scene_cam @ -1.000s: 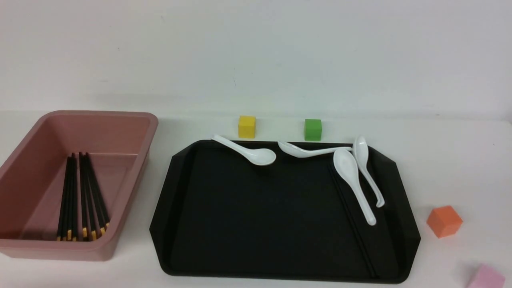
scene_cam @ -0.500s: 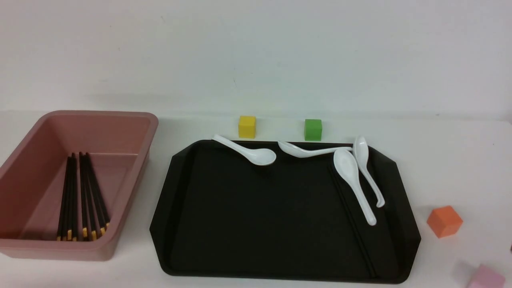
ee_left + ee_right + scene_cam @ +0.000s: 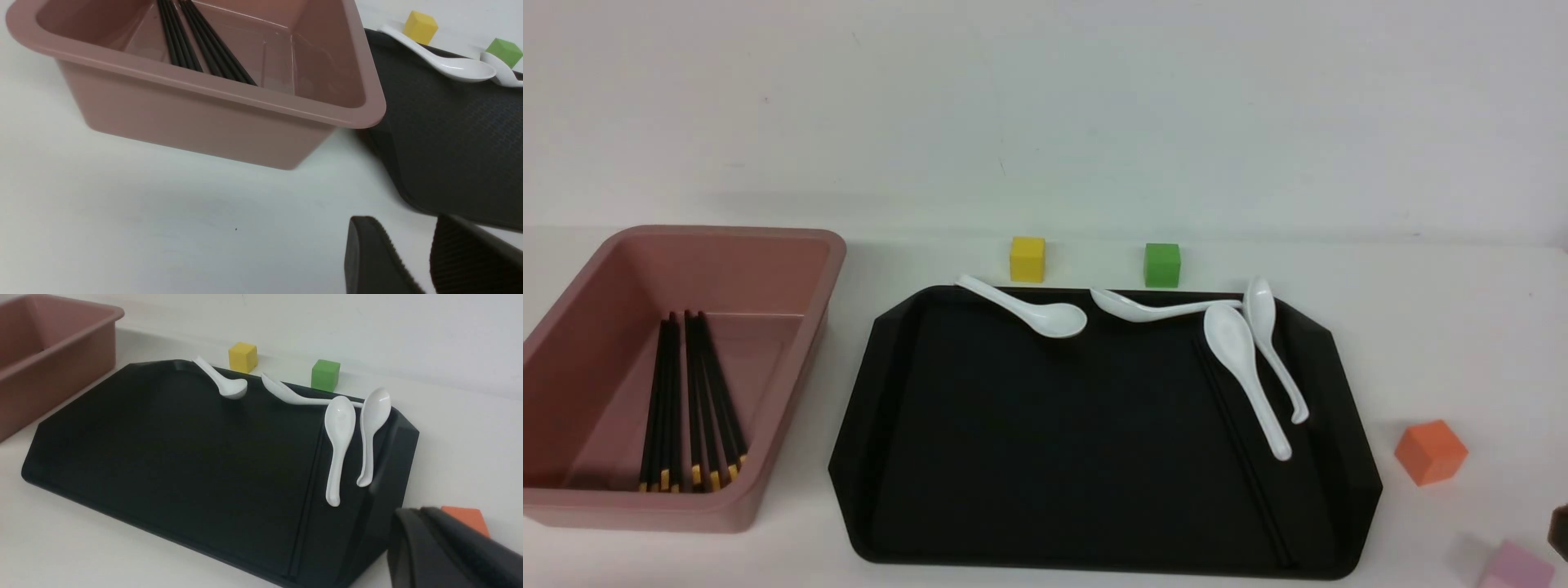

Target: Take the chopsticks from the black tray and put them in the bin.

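While my right gripper (image 3: 412,539) looks nearly closed and empty, white spoons (image 3: 340,449) lie beside the chopsticks (image 3: 304,498) beyond it; left gripper (image 3: 425,253) gapes empty.

The dusty-pink bin (image 3: 784,245) stood at the frame's left, holding a bundle of black chopsticks (image 3: 690,400) lying lengthwise, gold-banded ends nearest the camera. The wide black tray (image 3: 1045,441) filled the centre; one more pair of chopsticks (image 3: 1241,453) lay near its right edge.
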Controlling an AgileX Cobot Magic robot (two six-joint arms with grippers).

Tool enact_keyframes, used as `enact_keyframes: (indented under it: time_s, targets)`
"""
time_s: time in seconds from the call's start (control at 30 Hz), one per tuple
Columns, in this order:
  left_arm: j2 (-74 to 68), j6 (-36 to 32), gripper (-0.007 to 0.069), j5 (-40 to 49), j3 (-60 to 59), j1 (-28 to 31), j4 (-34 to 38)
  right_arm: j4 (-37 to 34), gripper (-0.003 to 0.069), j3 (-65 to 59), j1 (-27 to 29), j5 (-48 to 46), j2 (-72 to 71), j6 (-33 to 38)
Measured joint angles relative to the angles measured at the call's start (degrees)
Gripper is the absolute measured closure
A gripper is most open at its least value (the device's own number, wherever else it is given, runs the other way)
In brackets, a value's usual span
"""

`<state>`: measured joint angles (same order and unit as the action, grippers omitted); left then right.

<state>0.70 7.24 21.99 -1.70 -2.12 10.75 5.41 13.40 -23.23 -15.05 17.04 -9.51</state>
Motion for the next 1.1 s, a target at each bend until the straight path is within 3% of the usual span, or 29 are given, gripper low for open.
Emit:
enact_keyframes:
  time_s: [0.1,0.57,0.77,1.1]
  targets:
    - [0.0,0.0,0.0386,0.0,0.0,0.0,0.0,0.0,0.0626,-1.4,0.9,1.0,-2.6,0.8]
    - [0.0,0.0,0.0386,0.0,0.0,0.0,0.0,0.0,0.0615,-14.8,18.7,0.5,-15.4,1.5]
    - [0.0,0.0,0.0386,0.0,0.0,0.0,0.0,0.0,0.0608,-14.6,19.3,-5.0,-17.6,1.5]
    - [0.0,0.0,0.0386,0.0,0.0,0.0,0.0,0.0,0.0595,-14.5,19.3,-5.6,-17.6,1.5]
